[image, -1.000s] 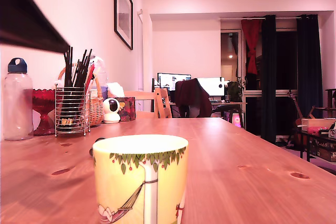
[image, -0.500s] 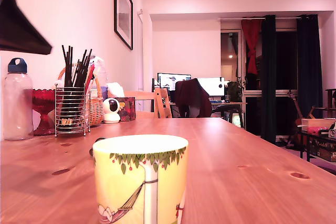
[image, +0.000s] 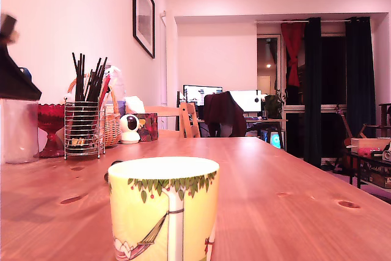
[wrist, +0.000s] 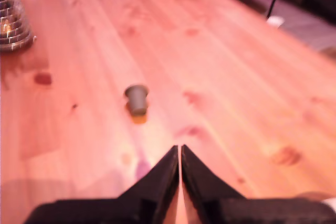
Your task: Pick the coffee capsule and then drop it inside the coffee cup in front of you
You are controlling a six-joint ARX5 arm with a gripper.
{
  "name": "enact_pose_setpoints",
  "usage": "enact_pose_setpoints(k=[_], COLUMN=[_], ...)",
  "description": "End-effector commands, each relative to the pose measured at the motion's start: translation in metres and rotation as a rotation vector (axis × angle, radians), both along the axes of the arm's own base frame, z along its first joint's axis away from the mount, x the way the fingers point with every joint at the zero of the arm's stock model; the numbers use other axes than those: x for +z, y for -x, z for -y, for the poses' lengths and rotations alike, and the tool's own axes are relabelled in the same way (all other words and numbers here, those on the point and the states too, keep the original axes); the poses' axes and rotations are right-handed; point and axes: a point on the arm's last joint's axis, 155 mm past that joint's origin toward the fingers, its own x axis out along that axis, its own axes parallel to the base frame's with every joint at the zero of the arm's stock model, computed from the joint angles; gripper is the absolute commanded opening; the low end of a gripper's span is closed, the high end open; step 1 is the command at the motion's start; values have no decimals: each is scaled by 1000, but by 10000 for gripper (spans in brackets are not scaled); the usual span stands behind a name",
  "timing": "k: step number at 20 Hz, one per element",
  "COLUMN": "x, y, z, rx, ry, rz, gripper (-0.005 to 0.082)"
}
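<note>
Change: the dark arm [image: 13, 77] at the exterior view's left edge has dropped lower than it was a second ago; it now covers the cap and top of the bottle [image: 18, 132], which stood clear before. Cup, rack and counter have not shifted.
Pincer [wrist: 179, 153]: wrist view shows the two dark fingers [wrist: 157, 182] pressed together at their tips, only a hairline slit between them, nothing held; it hangs above bare wood.
Capsule [wrist: 137, 98]: small, grey, tapered, alone on the counter [wrist: 226, 77], ahead of the pincer tips and apart from them. Blurred, so whether it stands or lies tilted cannot be told.
Cup [image: 164, 209]: pale yellow, with a leaf-and-berry band under the rim, a white trunk and a hammock drawing; it stands upright at the near edge of the exterior view, centre-left.
Rack [image: 82, 128]: wire holder of dark sticks, at the exterior view's left, behind the cup; its base shows at a corner of the wrist view.
Writing: none readable on cup, capsule or bottle.
</note>
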Motion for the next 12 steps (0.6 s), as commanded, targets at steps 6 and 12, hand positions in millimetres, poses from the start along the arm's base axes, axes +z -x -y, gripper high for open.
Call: enact_pose_setpoints(k=[6,12], x=[-15,-33], y=[0,-5], z=[-3,-1], rx=[6,3], ry=[-34,-55], rz=[-26,-75], gripper=[-2,621])
